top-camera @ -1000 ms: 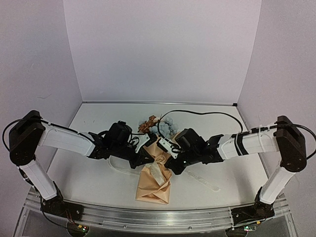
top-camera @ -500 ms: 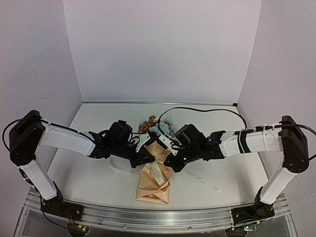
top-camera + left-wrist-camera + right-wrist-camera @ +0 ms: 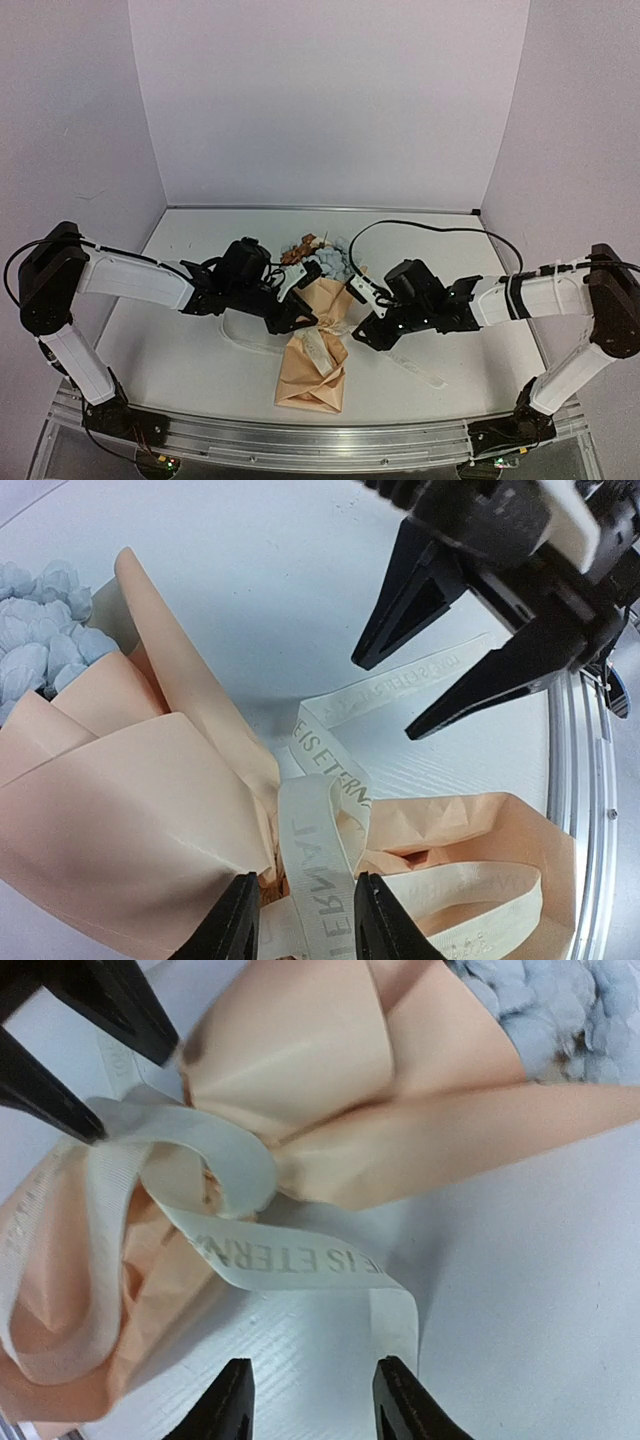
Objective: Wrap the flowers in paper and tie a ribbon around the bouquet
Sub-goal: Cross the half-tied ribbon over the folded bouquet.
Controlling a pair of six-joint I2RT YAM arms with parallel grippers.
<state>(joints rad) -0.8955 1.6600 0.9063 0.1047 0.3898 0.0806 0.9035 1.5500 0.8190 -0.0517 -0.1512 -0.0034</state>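
Note:
The bouquet lies in the middle of the table, its tan paper pinched at a waist. Pale blue and brown-orange flowers stick out at the far end. A cream ribbon with printed letters is knotted round that waist. My left gripper is open, and a ribbon loop lies loose between its fingers. My right gripper is open over the table, with a ribbon strip running down to its right finger. In the top view the left gripper and the right gripper flank the waist.
A ribbon tail trails over the table to the right of the bouquet. A black cable arcs above the right arm. A metal rail runs along the near edge, and walls close in the back and both sides.
Both grippers have opened and let go of the ribbon. The right arm has drawn back to the right, away from the knot. The left arm has hardly moved.

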